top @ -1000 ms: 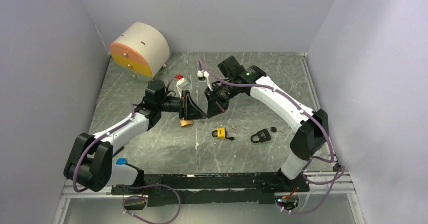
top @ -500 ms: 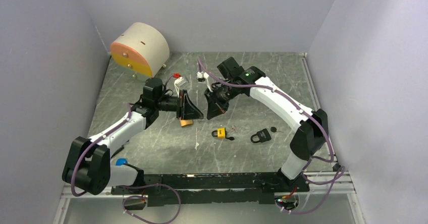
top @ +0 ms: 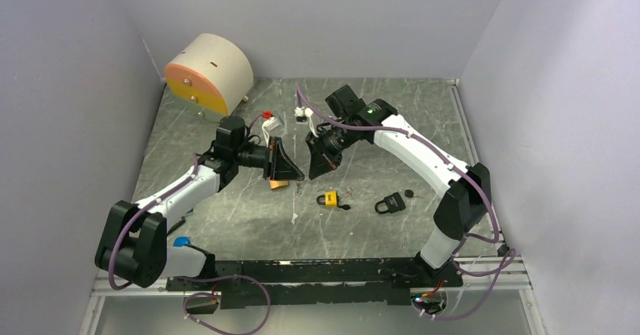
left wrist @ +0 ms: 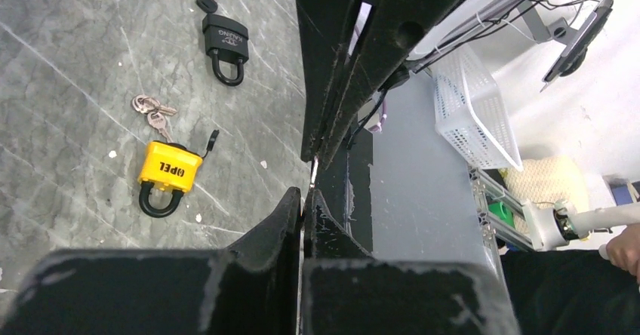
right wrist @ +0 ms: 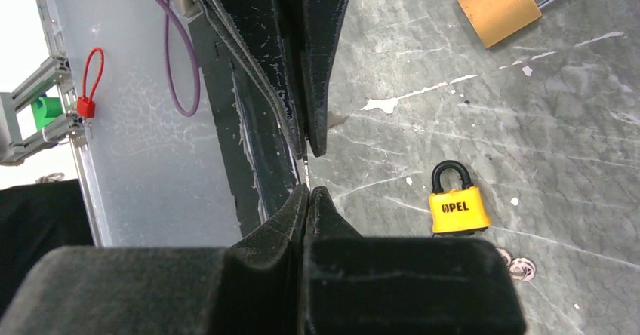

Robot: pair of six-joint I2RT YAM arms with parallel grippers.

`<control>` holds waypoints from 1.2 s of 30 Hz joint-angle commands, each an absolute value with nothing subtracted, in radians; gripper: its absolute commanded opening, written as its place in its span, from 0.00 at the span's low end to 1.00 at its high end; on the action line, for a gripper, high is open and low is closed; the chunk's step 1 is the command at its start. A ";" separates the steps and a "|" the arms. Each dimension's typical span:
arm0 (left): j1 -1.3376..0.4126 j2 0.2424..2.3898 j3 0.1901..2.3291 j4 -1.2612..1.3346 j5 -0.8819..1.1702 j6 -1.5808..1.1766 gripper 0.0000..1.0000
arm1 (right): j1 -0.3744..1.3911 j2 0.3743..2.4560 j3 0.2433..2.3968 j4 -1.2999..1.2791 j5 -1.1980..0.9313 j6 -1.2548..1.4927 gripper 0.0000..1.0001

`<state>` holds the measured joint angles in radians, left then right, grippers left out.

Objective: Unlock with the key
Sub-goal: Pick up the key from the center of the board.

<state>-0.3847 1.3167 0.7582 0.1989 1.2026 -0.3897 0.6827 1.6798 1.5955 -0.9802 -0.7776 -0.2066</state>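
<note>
Jaws on both arms clenched, tips nearly meeting above the worktop (top: 249,229); a thin sliver (left wrist: 313,173) shows between them, held or not I cannot tell. Yellow padlock (top: 327,198) lies flat nearby, key bunch (left wrist: 151,110) just beside its body. Keys likely light, stiff, slippery: pinch the bow, leaving the blade free. Padlock body probably heavier, rigid.

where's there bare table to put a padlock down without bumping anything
Widest bare patch: the far right corner, between the right arm and the back wall. Also the near strip between the yellow padlock and the base rail. Crowded: mid-table, where the left fingers and right fingers meet, with the black padlock and brass padlock close by.
</note>
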 commanded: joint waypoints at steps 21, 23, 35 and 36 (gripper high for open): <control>-0.360 1.263 0.901 0.734 0.802 -1.041 0.03 | 0.404 1.360 1.173 0.434 -0.831 0.835 0.79; -0.360 1.265 0.906 0.767 0.745 -1.090 0.02 | 0.406 1.369 1.169 0.479 -0.821 0.872 0.79; -0.366 1.335 0.877 1.067 0.652 -1.278 0.03 | 0.468 1.461 1.245 0.637 -0.868 0.972 0.46; -0.366 1.339 0.874 1.085 0.649 -1.285 0.02 | 0.470 1.464 1.250 0.641 -0.863 0.975 0.47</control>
<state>-0.3634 1.3197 0.8734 0.9424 0.6815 -1.2209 0.4564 1.4628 1.1793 0.5335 -0.8513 0.9470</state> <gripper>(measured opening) 0.026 0.453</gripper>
